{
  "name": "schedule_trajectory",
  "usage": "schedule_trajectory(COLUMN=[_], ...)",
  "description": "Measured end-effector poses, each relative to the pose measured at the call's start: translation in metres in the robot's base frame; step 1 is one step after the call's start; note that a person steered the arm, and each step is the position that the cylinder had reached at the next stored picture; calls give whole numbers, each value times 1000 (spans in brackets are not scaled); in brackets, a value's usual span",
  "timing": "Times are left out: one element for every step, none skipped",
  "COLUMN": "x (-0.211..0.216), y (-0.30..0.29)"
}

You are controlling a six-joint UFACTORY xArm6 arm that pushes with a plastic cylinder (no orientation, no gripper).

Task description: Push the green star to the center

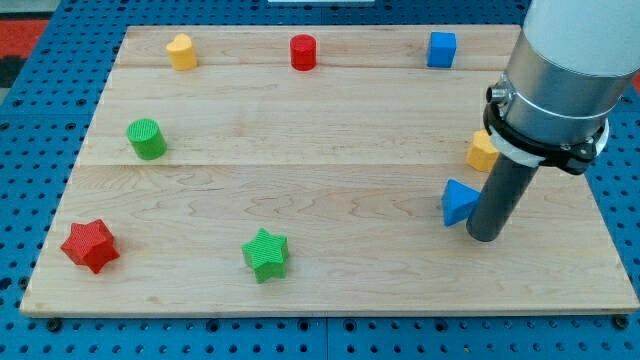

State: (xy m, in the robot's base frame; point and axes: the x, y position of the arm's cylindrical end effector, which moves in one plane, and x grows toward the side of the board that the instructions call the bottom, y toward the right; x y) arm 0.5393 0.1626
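Near the view's bottom, a little left of the middle, you had the green star-shaped block (265, 253) lying flat on the pale wooden board (330, 150), apart from every other block. Your tip (486, 236) — the lower end of the dark rod under the grey arm housing — stood far off toward the view's right, just beside the blue triangular block (458, 202), which lay at the rod's left and looked to be touching it or nearly so. You had no pincer to speak of: the arm ended in a plain rod, so nothing was being held.

Behind the rod, partly hidden by it, sat a yellow block (482, 151) whose shape could not be made out. Along the view's top edge ran three blocks, well apart — a yellow rounded block (181, 51) at the left, a red cylinder (303, 52) in the middle and a blue cube (441, 49) toward the right. A green cylinder (147, 138) stood at the view's left, and a red star-shaped block (90, 246) lay in the bottom left corner, well to the left of the green star.
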Motion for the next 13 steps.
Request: schedule_trajectory(x=[8, 8, -26, -21, -66, -97, -110, -117, -121, -122, -123, -123, -126], y=[26, 26, 24, 73, 85, 87, 87, 87, 86, 86, 86, 86, 87])
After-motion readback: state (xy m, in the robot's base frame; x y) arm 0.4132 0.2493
